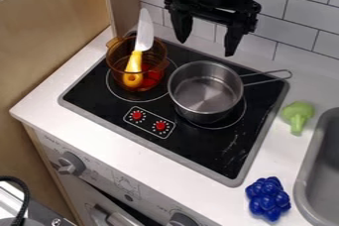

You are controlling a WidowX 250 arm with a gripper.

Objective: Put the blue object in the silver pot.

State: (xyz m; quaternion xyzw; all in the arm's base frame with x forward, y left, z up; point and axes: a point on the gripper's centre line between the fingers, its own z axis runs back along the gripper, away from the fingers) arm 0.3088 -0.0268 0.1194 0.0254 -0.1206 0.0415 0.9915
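My gripper (204,44) hangs at the top of the view, above the back of the stove, its two fingers apart with nothing between them. The blue object (268,198), a bumpy cluster like grapes, lies on the white counter at the lower right, between the stove's corner and the sink. On the right burner stands the silver pot (205,89), its handle pointing right and its inside bare. The gripper is above and behind the pot, far from the blue object.
An amber pot (118,57) on the left burner holds a yellow-handled knife (144,31) and something red. Green toy broccoli (298,115) lies right of the stove, beside the grey sink (303,183). A wooden panel (53,41) borders the left, a tiled wall the back.
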